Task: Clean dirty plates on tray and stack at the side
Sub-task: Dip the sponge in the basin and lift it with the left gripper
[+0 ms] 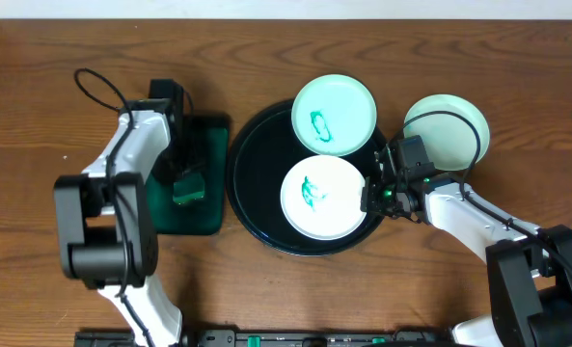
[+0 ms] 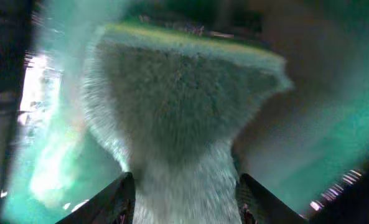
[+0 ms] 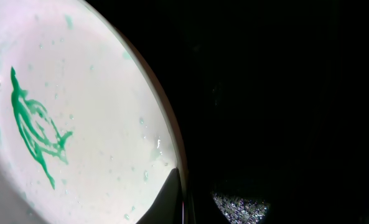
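Note:
The round black tray point(image 1: 252, 183) holds two dirty plates with teal smears: one at the front point(image 1: 322, 198) and one at the back point(image 1: 334, 114) that overlaps the tray's rim. A third, pale-mint plate point(image 1: 447, 130) with no smear lies on the table to the right. My right gripper point(image 1: 374, 193) is shut on the front plate's right rim. The right wrist view shows one finger point(image 3: 187, 205) lying on top of that plate point(image 3: 78, 124). My left gripper point(image 1: 187, 183) is down on the dark green tray, closing on the green sponge point(image 2: 172, 106).
The rectangular dark green tray point(image 1: 208, 135) sits just left of the black tray, almost touching it. The bare wooden table point(image 1: 517, 67) surrounds everything. Both arm bases stand at the table's front edge.

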### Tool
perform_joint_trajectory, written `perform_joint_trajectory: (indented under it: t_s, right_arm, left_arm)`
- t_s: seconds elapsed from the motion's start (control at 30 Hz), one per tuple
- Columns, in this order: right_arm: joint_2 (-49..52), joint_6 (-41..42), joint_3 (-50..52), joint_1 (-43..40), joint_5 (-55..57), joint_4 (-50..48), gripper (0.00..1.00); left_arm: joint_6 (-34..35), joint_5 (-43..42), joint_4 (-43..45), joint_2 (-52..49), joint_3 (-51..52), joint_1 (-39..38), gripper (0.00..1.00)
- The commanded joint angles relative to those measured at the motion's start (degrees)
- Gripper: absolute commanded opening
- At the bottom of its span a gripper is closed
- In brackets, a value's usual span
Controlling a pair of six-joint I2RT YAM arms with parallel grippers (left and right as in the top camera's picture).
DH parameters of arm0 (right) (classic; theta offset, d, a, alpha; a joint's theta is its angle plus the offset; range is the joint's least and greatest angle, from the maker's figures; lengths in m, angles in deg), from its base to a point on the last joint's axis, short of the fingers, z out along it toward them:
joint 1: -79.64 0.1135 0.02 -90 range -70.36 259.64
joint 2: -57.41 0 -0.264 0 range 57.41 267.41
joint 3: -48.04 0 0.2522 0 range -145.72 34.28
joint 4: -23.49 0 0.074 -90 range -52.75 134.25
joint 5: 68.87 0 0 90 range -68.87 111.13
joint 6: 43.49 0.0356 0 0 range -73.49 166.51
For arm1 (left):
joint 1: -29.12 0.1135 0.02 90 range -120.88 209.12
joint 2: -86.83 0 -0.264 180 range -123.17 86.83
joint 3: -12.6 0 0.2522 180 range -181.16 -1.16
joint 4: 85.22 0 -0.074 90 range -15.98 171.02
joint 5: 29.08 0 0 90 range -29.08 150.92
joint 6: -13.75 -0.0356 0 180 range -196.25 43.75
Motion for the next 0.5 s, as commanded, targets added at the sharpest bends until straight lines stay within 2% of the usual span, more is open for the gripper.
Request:
perform_joint_trajectory:
  t_s: [0.0, 0.03, 0.07, 0.1, 0.33, 0.47]
  right_arm:
    - [4.0, -0.7, 1.7, 0.9, -0.2, 0.3, 0.01]
    - [4.0, -0.7, 1.7, 0.9, -0.5, 0.3, 0.01]
    - [4.0, -0.7, 1.7, 0.9, -0.8, 0.5, 0.01]
    - [4.0, -0.7, 1.7, 0.9, -0.8, 0.5, 0.01]
    - [4.0, -0.7, 1.7, 0.9, -0.8, 0.9, 0.01]
    - [4.0, -0.7, 1.7, 0.9, -0.7, 0.9, 0.01]
  left_arm:
    - [0.1, -0.2, 0.5, -4.1, 0.9, 0.1, 0.38]
    - [0.1, -0.2, 0.7, -4.8, 0.9, 0.1, 0.29]
    - [0.1, -0.2, 1.1, -5.7, 0.9, 0.1, 0.13]
    - [0.1, -0.2, 1.6, -6.1, 0.9, 0.1, 0.07]
    - [0.0, -0.2, 1.6, -3.7, 0.7, -0.1, 0.07]
    - [0.0, 0.3, 1.7, 2.5, 0.7, -1.7, 0.07]
